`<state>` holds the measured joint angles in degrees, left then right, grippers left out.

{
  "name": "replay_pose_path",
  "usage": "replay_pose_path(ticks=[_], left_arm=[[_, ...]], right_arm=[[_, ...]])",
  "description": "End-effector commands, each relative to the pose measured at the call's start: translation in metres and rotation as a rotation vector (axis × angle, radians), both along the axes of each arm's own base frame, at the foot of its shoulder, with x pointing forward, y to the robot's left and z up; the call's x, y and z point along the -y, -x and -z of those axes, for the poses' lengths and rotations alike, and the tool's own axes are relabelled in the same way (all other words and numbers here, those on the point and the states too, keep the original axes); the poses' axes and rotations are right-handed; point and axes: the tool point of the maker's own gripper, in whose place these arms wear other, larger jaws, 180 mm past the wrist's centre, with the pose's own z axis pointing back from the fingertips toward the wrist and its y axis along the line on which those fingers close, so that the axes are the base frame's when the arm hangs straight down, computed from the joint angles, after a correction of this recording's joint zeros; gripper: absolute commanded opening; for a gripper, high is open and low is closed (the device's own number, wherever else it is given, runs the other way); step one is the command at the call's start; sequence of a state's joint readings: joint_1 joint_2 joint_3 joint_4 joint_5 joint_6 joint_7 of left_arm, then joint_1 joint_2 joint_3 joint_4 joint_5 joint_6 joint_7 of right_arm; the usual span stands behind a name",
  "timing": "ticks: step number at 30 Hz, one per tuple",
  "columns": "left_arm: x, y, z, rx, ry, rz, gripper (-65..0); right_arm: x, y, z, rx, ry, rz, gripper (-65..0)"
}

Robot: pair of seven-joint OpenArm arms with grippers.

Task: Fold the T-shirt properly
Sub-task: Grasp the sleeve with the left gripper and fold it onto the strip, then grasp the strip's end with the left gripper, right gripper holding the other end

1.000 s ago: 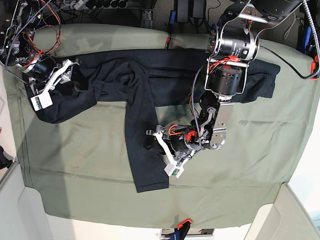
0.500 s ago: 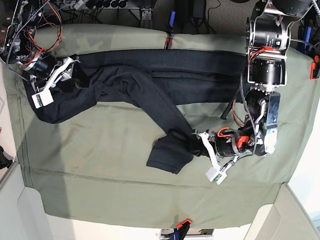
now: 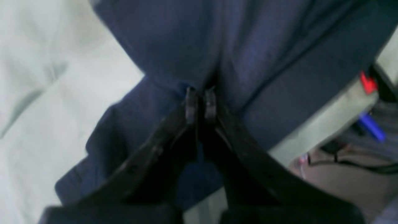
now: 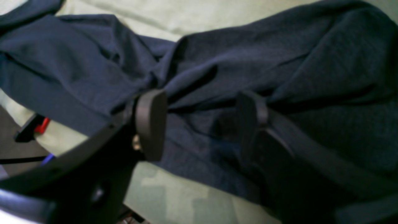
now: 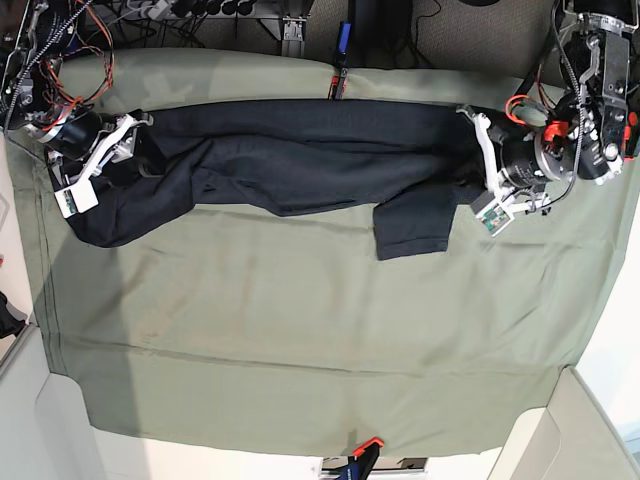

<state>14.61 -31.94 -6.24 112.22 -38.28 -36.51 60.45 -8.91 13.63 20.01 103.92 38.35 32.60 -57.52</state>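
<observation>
Sleeve now dragged far across sage-green table cloth [image 5: 300,330], left end effector [image 3: 200,104] pinching T-shirt [image 5: 300,150] (right end effector [image 4: 202,121] spread).

This looks like a robotics lab or test bench rather than a home. A sage-green cloth [image 5: 300,330] covers a wide work table, with pale raised panels [image 5: 50,420] boxing in its near corners. Two bare robot arms with exposed silver motor housings [image 5: 575,150] and loose red and black wiring [image 5: 70,60] stand at either end, their mechanics uncovered. Beyond the table's far edge lie black cables and dark power bricks [image 5: 380,25] on a grey carpeted floor. Small red and blue clamps [image 5: 338,78] pin the cloth at the edges, one orange-red clip [image 5: 367,445] at the near side.
</observation>
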Motion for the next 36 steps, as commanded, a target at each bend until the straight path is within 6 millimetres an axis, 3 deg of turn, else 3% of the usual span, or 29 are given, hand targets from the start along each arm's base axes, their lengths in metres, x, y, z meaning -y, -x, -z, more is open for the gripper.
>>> replay_pose_path(ticks=[1, 6, 12, 16, 18, 19, 27, 33, 36], left_arm=[[0.000, 0.002, -0.009, 0.028, 0.004, 0.010, -65.0], [-0.006, 0.030, -0.001, -0.022, -0.007, -0.007, -65.0], [-0.003, 0.044, 0.006, -0.054, 0.001, 0.022, -64.9], [-0.001, 0.041, 0.004, -0.039, 0.019, 0.016, -44.2], [0.000, 0.036, 0.000, -0.018, 0.035, -0.005, -34.1], [0.001, 0.032, -0.002, -0.001, 0.046, -0.011, -32.2], [-0.001, -0.018, -0.030, 0.156, 0.106, -0.036, -32.0], [-0.025, -0.071, -0.011, 0.155, 0.209, -0.197, -32.0], [-0.031, -0.082, 0.003, 0.119, 0.243, -0.252, -32.0]], right_arm=[[0.001, -0.009, -0.013, 0.054, -0.008, -0.001, -29.9], [0.001, -0.009, -0.013, 0.056, -0.010, 0.000, -29.9], [0.001, -0.010, -0.014, 0.062, -0.012, 0.001, -29.9], [0.001, -0.010, -0.014, 0.062, -0.013, 0.002, -29.9], [0.001, -0.010, -0.015, 0.065, -0.014, 0.002, -29.9], [0.001, -0.010, -0.015, 0.064, -0.014, 0.003, -29.9], [0.000, -0.010, -0.015, 0.064, -0.014, 0.003, -29.9], [0.001, -0.010, -0.015, 0.063, -0.014, 0.003, -29.9], [0.001, -0.010, -0.015, 0.064, -0.014, 0.003, -29.9]])
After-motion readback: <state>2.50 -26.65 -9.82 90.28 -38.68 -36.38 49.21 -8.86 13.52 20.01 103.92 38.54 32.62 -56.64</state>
